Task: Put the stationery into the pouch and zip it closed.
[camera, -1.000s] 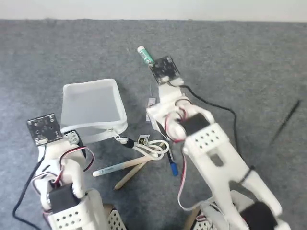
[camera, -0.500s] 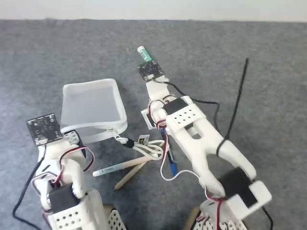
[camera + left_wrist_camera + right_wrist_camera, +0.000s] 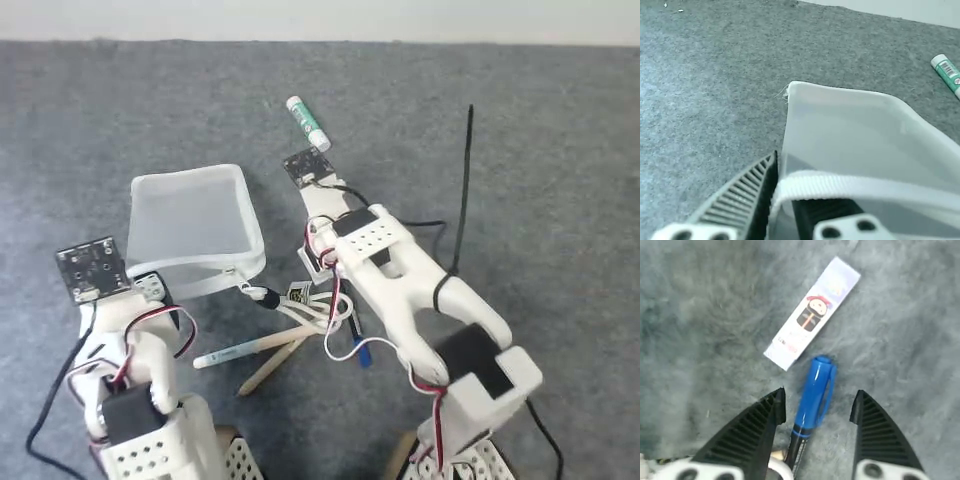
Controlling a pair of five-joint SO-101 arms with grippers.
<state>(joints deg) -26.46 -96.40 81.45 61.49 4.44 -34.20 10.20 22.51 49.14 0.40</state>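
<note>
Soft, even light lay over the grey carpet, leaving only faint shadows beside the white pouch.

From here I see my left gripper clamped on the mouth of the translucent white pouch. The pouch's white woven zipper tape runs between the jaws, with the ribbed black finger against the pouch's outer side and the other black finger just across the tape from it. The pouch lies with only its far part on the grey felt-like table covering, and a few frayed threads stick out at its far corner. A green-and-white tube with a white cap lies on the covering beyond the pouch's far edge, well apart from it. A pale strip of wall sits farther from the pouch than the tube.
</note>
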